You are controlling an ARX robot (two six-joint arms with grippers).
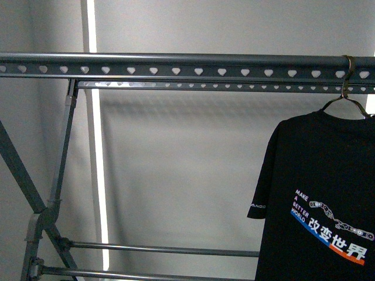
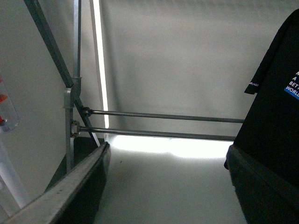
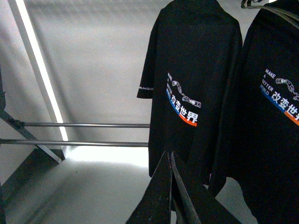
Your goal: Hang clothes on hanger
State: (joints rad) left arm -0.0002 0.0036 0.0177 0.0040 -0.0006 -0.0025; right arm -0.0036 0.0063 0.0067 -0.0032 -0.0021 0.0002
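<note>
Where it hangs, black T-shirt (image 1: 319, 175), white "MAKE A BETTER WORLD"

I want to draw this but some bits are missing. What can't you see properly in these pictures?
- Front view: the T-shirt is cut off by the right and bottom edges, as is its wire hanger.
- Front view: the rack's rail runs past both edges; its ends and feet are out of sight.
- Right wrist view: a second T-shirt is cut off at the right edge.
- Neither arm appears in the front view.
</note>
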